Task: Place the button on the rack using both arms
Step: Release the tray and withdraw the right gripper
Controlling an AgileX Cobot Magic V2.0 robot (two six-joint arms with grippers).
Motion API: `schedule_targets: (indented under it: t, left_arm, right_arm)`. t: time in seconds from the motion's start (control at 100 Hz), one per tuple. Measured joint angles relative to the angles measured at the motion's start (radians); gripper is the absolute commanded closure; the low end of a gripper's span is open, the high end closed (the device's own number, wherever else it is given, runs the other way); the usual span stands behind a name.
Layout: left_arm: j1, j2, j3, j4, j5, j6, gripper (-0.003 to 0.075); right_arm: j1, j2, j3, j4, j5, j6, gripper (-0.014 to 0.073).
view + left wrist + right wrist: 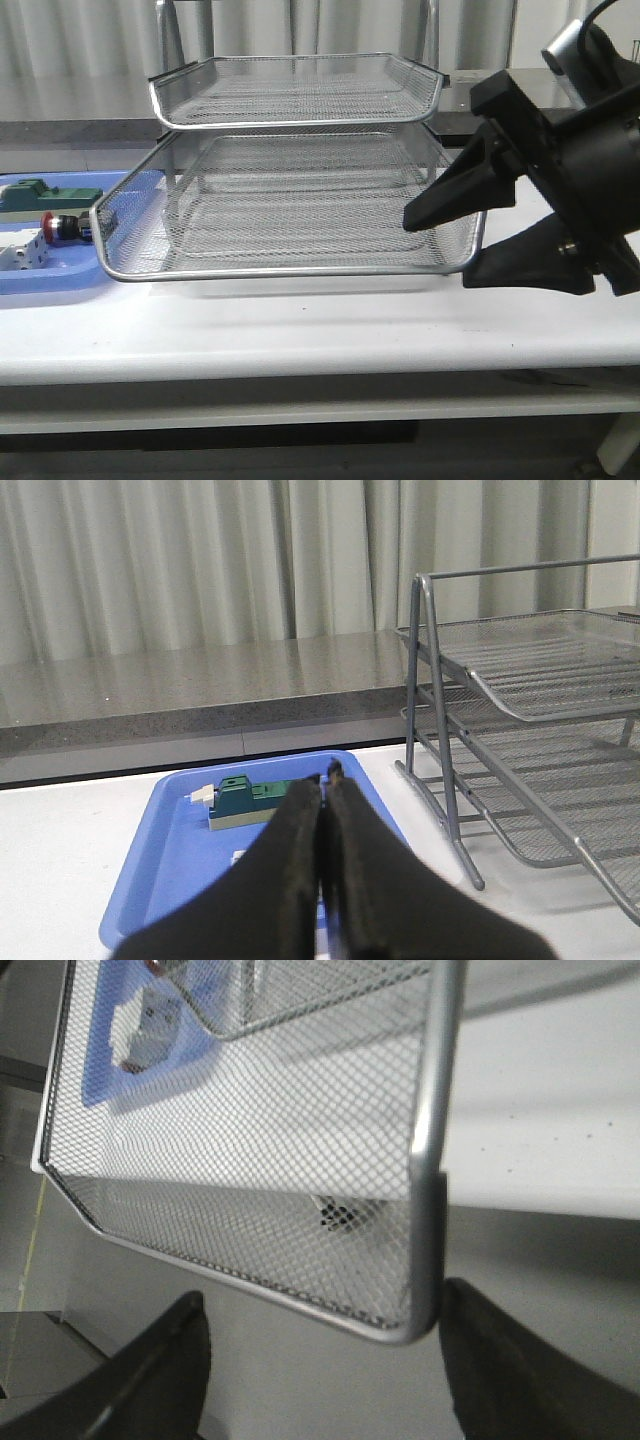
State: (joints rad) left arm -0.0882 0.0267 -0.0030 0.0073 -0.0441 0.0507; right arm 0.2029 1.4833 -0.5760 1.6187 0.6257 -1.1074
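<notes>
— Item one, rack (290,180)?
— Middle of the table (320,330), tiers stacked, the lowest pulled out toward me.
— Item two, tray (50,275)?
— Left of the rack, just beside it.
— Contents?
— Block (45,195) at the back, button (60,227) before it, white part (20,255) nearest me.
— My claws?
— Right claw (440,245) at the lowest tier's front right corner, one finger on each side of it. Left claw (325,780) held back in front of the tray.

rack (290,200) blocks table centre, button (58,227) tucked behind its left corner, approach open from left
</notes>
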Motion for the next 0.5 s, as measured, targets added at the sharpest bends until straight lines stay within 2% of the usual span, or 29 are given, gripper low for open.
schedule_targets:
  t: [0.2, 0.5]
  left_arm:
    - [0.000, 0.000, 0.000, 0.000, 0.000, 0.000, 0.0741]
    - [0.000, 0.000, 0.000, 0.000, 0.000, 0.000, 0.0741]
  right_arm:
    - [0.000, -0.109, 0.000, -0.276, -0.016, 0.242, 0.0093]
    - [-0.023, -0.305, -0.014, -0.800, 0.000, 0.667, 0.0093]
